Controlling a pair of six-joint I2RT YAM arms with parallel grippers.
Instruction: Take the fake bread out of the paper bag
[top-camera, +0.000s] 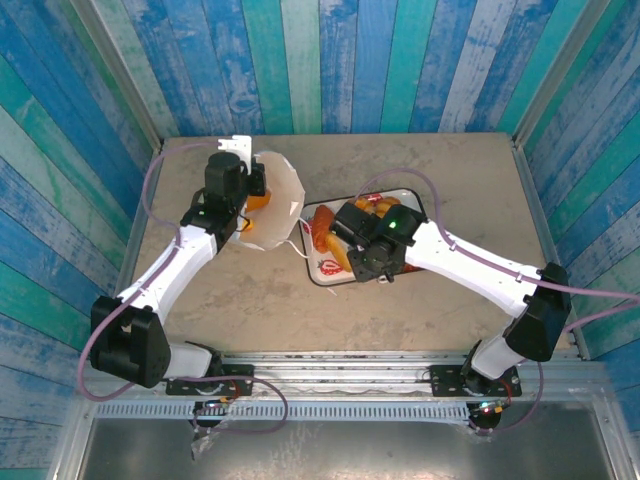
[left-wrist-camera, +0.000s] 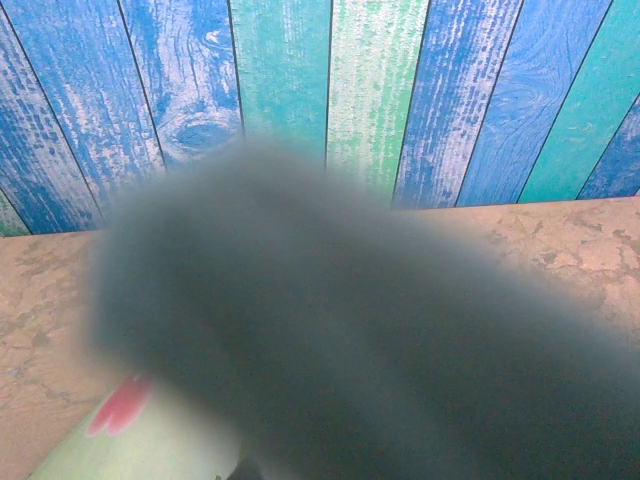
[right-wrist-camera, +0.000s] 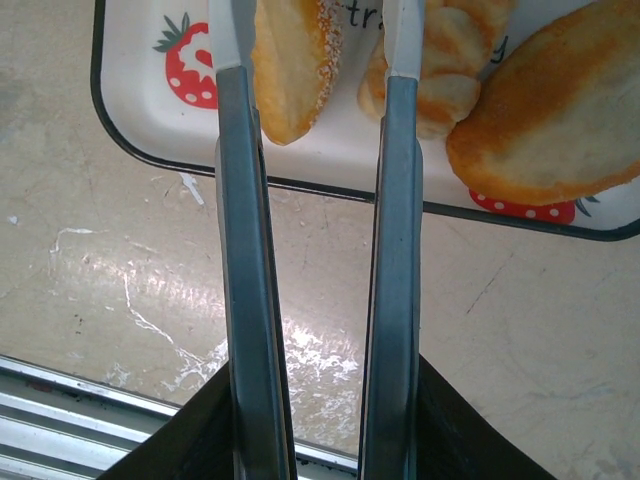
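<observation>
At the near edge, a metal rail (top-camera: 330, 365) with both arm bases. Further in, on the beige table (top-camera: 440, 160), a white strawberry-print tray (right-wrist-camera: 130, 110) with black rim, carrying some of the fake bread (top-camera: 322, 222): a sesame loaf (right-wrist-camera: 295, 60), a pale roll (right-wrist-camera: 450, 80), a golden bun (right-wrist-camera: 550, 120). Above its near rim, the right gripper (right-wrist-camera: 315, 40), fingers (right-wrist-camera: 245, 250) spread, holding nothing. To the left and farther, the paper bag (top-camera: 288, 195) with mouth wide open, the left gripper (top-camera: 256, 188) at this mouth, an orange piece (top-camera: 258, 203) inside beside it. Impossible to tell if spread or closed: dark blur (left-wrist-camera: 330, 330) across the left wrist view. Behind all, blue and green plank wall (top-camera: 330, 60).
</observation>
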